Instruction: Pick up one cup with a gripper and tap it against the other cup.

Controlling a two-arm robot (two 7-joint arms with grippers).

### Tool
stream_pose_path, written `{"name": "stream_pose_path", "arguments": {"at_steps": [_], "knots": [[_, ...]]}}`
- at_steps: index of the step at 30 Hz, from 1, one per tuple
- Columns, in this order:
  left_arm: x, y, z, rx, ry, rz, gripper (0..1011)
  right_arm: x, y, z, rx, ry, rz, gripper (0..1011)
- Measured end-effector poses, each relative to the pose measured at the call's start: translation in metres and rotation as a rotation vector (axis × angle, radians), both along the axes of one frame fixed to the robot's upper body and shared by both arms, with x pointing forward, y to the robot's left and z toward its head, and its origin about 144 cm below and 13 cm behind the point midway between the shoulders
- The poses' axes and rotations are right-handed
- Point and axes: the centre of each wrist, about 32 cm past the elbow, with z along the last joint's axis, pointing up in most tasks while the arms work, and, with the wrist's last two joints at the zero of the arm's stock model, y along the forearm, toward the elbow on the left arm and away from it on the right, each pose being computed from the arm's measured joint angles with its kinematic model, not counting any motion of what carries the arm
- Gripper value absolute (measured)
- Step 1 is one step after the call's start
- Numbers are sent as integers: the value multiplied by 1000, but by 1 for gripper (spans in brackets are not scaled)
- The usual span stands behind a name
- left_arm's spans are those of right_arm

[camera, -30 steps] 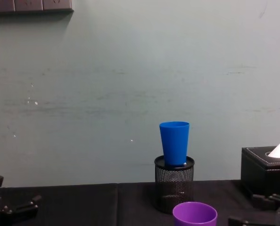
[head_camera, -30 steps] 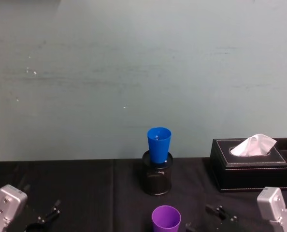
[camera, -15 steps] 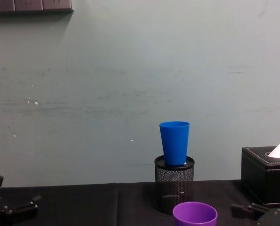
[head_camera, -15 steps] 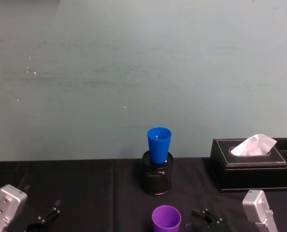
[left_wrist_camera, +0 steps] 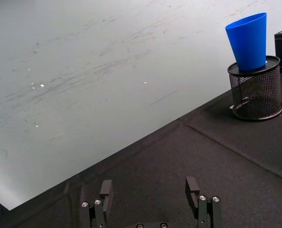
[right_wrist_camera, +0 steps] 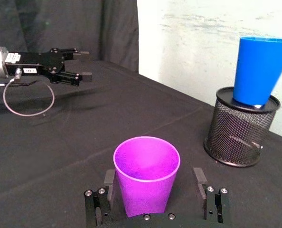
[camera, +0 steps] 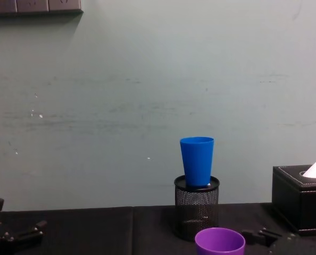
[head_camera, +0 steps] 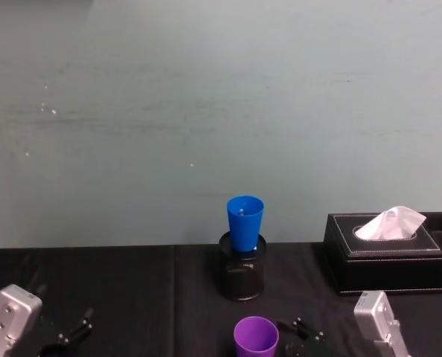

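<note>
The right hand (right_wrist_camera: 153, 173) sits low over the surface (right_wrist_camera: 60, 142) at its near edge, fingers (right_wrist_camera: 198, 176) spread wide on either side of the purple cup (right_wrist_camera: 143, 190). In the right wrist view one finger stands clear of the cup's wall and the other comes very close to it; whether that one touches cannot be told. The purple cup stands upright on the black cloth with its mouth up. It is a smooth, plain tumbler that tapers from a wide round rim to a narrower base, a vivid violet inside and out, and nothing is in it. In the head view it is at the front middle of the surface, with the right hand just to its right. Farther back and near the middle, the blue cup (right_wrist_camera: 259, 71) stands mouth up with its base resting on top of the upturned black mesh pen holder (right_wrist_camera: 238, 135). It is the same tapered, smooth shape as the purple one and a bright plain blue. The two cups are well apart, the purple one nearer the robot. To the right of the pen holder lies a black tissue box (head_camera: 388, 256) with a white tissue (head_camera: 391, 222) sticking up from its slot. The left hand (left_wrist_camera: 149, 187) rests low at the front left of the surface, far from both cups, with its fingers parted and nothing between them. Behind everything is a pale green wall (head_camera: 206, 111) with faint scuffs.
</note>
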Motion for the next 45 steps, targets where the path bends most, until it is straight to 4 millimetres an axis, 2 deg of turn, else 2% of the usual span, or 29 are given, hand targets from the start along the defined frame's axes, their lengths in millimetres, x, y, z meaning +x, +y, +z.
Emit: {"name": "stream_pose_path", "arguments": {"at_steps": [24, 45], "knots": [[0, 0, 0, 0, 0, 0, 1000, 23, 25, -1, 11, -6, 32, 1003], [0, 0, 0, 0, 0, 0, 1000, 24, 29, -2, 21, 0, 43, 1003]]}}
